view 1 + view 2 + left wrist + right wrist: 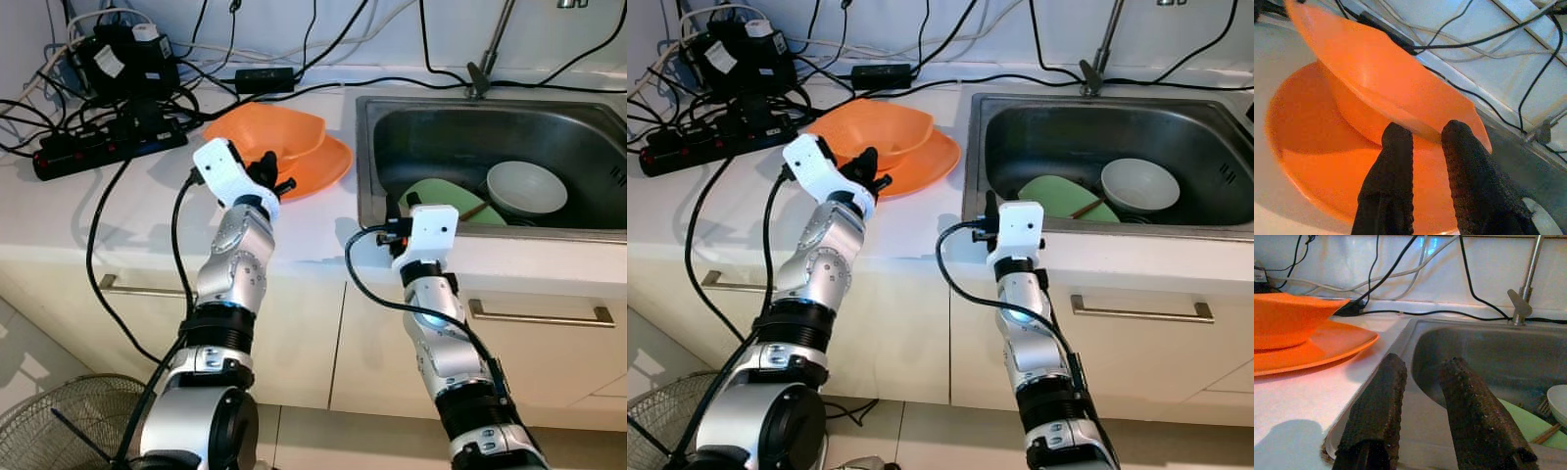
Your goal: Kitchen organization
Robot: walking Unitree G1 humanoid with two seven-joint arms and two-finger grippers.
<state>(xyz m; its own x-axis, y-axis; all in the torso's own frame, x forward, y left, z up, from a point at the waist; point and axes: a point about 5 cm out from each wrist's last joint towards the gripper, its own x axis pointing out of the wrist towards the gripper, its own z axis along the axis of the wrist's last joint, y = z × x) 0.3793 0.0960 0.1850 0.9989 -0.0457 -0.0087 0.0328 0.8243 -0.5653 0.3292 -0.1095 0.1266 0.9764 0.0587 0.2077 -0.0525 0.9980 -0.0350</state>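
Orange bowl (269, 131) upright on an orange plate (328, 164), on the white counter just left of the sink, pale green plate (441, 196) tilted in the sink, white bowl (526, 187) upright at its right

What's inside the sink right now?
In the sink: a green plate, a white bowl, and a wooden stick. The plate hides whatever lies beneath it.

White countertop (127, 211) spanning the frame's left and centre, above pale drawer fronts with metal handles. At upper left, a black power strip (108, 149) amid tangled black cables (59, 103); just right of it, at upper centre, an orange plate (318, 171) carrying an orange bowl (269, 132). At upper right, a steel sink (490, 127) set into the top
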